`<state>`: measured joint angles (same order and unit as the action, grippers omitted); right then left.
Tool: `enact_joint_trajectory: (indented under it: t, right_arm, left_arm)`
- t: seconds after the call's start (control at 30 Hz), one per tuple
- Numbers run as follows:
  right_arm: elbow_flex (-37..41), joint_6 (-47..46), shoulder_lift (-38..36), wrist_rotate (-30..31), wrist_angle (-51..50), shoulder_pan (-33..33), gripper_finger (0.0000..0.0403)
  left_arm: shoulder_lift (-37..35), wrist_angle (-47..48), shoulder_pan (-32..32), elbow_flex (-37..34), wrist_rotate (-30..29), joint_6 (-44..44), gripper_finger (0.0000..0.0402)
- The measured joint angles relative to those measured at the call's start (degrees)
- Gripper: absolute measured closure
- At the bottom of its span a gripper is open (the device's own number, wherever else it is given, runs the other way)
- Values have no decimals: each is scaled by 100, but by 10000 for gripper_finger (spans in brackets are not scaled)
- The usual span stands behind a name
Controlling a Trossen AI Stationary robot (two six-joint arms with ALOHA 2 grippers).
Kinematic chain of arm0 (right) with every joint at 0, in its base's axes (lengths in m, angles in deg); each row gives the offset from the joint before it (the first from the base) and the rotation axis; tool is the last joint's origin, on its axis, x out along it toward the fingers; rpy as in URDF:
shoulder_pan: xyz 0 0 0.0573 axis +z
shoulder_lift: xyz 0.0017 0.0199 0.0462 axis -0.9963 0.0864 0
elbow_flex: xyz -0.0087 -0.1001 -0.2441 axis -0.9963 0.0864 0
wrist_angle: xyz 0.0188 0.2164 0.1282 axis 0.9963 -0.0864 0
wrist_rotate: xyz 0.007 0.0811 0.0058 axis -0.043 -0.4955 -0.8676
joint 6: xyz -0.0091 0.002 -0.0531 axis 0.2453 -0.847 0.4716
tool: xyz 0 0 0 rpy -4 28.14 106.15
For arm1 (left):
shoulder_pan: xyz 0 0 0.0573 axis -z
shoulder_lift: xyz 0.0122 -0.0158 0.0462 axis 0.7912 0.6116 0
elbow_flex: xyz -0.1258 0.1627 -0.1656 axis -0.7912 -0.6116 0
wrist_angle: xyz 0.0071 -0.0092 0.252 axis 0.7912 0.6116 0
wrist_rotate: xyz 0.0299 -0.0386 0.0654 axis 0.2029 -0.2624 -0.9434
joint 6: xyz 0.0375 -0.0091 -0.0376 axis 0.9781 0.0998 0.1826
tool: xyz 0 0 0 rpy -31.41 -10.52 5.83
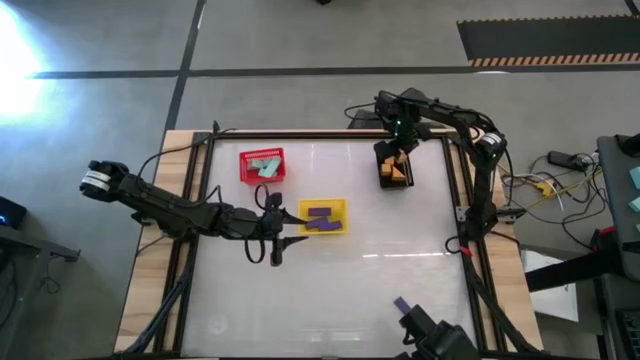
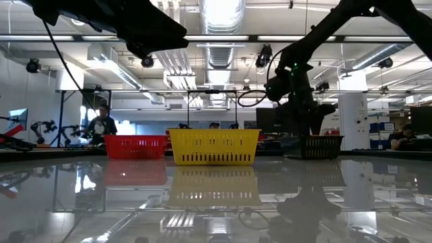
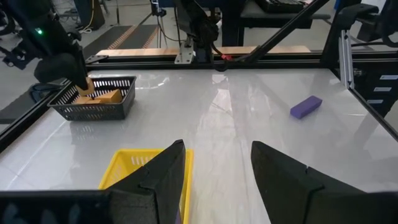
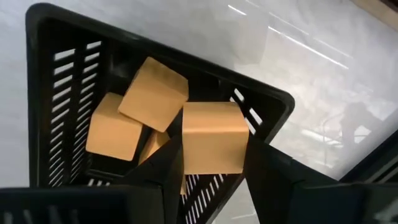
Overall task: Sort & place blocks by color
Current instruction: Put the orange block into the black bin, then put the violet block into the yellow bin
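Note:
My right gripper (image 4: 213, 163) hangs over the black basket (image 1: 395, 172), shut on an orange block (image 4: 213, 146). Other orange blocks (image 4: 152, 93) lie on the basket's floor below it. My left gripper (image 3: 217, 168) is open and empty, held above the table at the left side of the yellow basket (image 1: 323, 217), which holds purple blocks (image 1: 320, 220). Teal blocks (image 1: 265, 165) lie in the red basket (image 1: 262, 166). One purple block (image 3: 306, 106) lies flat on the table near its near edge (image 1: 400, 304). My right gripper pinches the orange block by two opposite side faces (image 4: 186, 149), one finger on each. The fingers come from above, pointing down into the black basket. The block is lifted clear, above the other orange blocks.
The three baskets stand in the far half of the white table (image 1: 380, 270): red (image 2: 136, 146), yellow (image 2: 214, 146), black (image 2: 314, 146). A dark device (image 1: 440, 340) juts in at the near edge beside the loose purple block. Open tabletop lies between the baskets and that block.

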<state>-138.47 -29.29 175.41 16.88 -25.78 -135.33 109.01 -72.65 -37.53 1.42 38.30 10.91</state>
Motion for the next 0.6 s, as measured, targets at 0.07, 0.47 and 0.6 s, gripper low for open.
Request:
enact_joint_trajectory:
  t: [0.07,0.47,0.6]
  right_arm:
    - [0,0,-6,12,25,0,254]
    - [0,0,-73,12,-21,31,212]
    - [0,-1,-244,8,-233,168,212]
  left_arm:
    - [0,1,0,0,0,0,233]
    - [0,2,2,0,0,-2,233]
    - [0,2,2,0,0,-4,233]
